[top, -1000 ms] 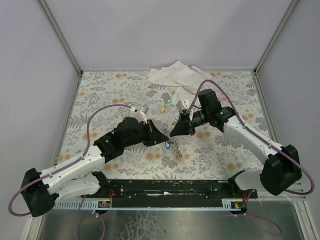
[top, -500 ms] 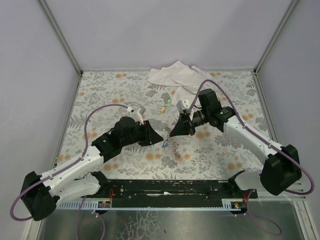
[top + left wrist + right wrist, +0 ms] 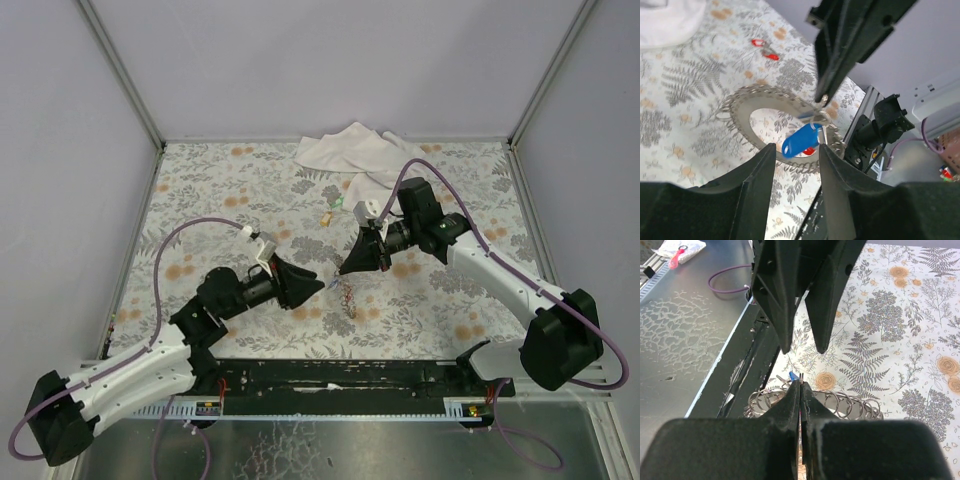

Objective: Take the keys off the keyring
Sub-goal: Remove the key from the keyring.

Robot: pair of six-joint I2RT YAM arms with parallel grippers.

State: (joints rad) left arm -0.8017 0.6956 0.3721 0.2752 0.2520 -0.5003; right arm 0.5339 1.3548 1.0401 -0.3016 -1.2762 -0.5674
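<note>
At 12 o'clock on the floral table (image 3: 220, 180) lies the white cloth (image 3: 350, 150), well apart from the work. Mid-table the arms meet tip to tip. From 2 o'clock reaches the right gripper (image 3: 342, 272), jaws fully closed. As far as the wrist views show, it pinches the keyring (image 3: 775, 95) at the link where the blue key (image 3: 800, 141) hangs. Aimed toward 3 o'clock is the left gripper (image 3: 322, 285), jaws partway apart, holding nothing. Rest of the keyring sags in a loop in midair just below the pinch.

Key relation: blue key sits straight ahead of the L jaws, in line w/ the gap, just past the tips. Its long axis runs approx 2-to-8 o'clock in the L wrist view. L arm is the nearer free one, so prob. it closes on that key next.

Off the keyring already: brass key (image 3: 327, 216) & green key (image 3: 340, 203), at 12 o'clock of the grippers; red keys, farther right.
</note>
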